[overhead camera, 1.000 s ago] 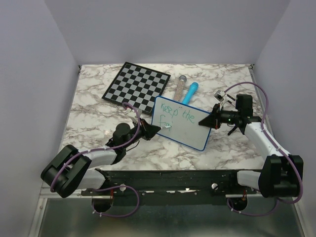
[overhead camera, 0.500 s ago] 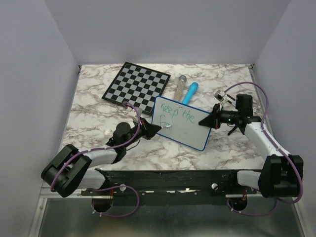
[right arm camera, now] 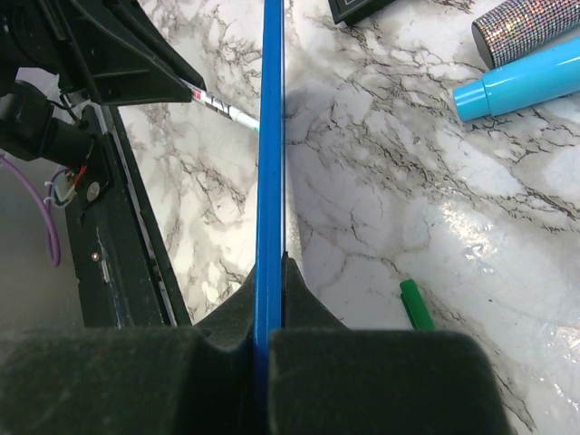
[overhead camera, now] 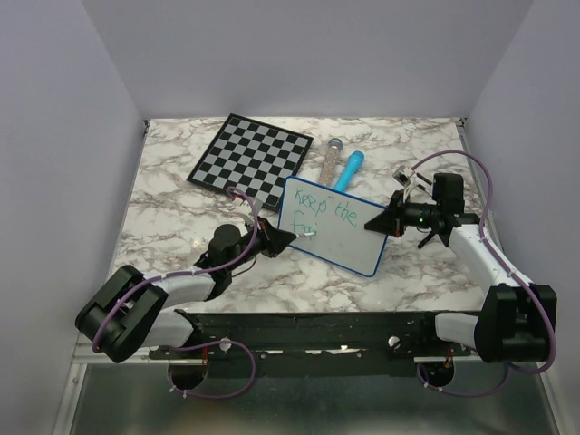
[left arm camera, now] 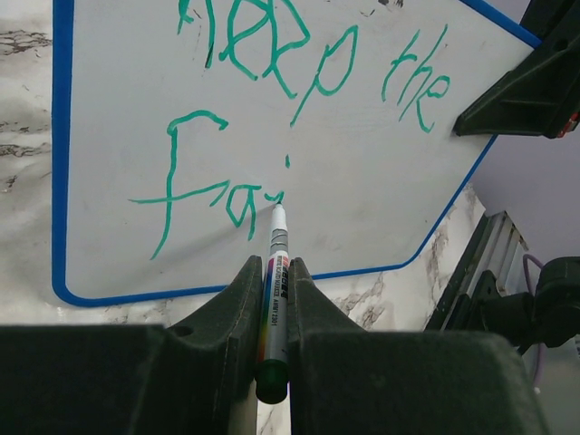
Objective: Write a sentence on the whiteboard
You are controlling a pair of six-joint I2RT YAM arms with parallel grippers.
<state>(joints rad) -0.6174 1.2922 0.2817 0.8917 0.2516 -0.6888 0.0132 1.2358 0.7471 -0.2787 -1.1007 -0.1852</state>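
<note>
**Top external:** 1 whiteboard point(overhead camera: 331, 225), a flat white rectangle with a thin blue rim and rounded corners, sits mid-table on the marbled table point(overhead camera: 181, 227), between the 2 grippers. The left gripper point(overhead camera: 288, 237) meets its left part. The right gripper point(overhead camera: 381, 220) is on its right edge. The sentence point(overhead camera: 326, 210) runs in 2 green lines. Behind lie 1 black-and-white checkered chessboard point(overhead camera: 251, 160), 1 smooth blue tube point(overhead camera: 349, 169) and 1 glittery tube point(overhead camera: 330, 156), the 2 tubes side by side.

**Left wrist:** the left gripper's jaws are clamped on 1 slim marker point(left arm camera: 275, 299). Its tip touches the board just after the letters "Fa" on the lower line, and "Keep the" stands above. The right gripper's dark fingers bite the far edge.

**Right wrist:** the board shows edge-on as 1 narrow blue strip, pinched between the closed right jaws. 1 small green cap point(right arm camera: 416, 304) lies on the glossy marble just right of the jaws. The marker reaches the board from the left.
</note>
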